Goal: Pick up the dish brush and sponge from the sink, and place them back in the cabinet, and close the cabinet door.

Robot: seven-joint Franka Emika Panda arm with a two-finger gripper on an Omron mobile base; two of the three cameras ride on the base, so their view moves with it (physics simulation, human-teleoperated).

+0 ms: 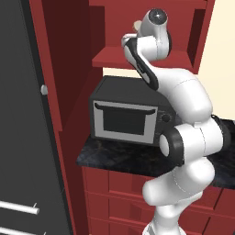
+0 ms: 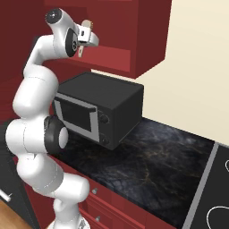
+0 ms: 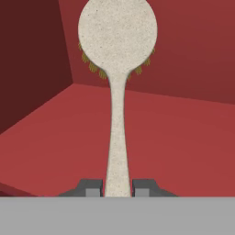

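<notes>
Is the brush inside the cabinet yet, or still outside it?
Inside. The brush, held by its handle, hangs over the cabinet's shelf, head toward the back wall, not set down.

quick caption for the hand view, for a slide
Gripper shut on the dish brush handle, round head held over the cabinet shelf.

Dark marbled worktop above red drawers, carrying a black microwave oven standing directly on it; red cabinet shelf above, its visible surface bare.

The arm hides most of the dish brush inside the cabinet; the microwave's right end is covered.
</notes>
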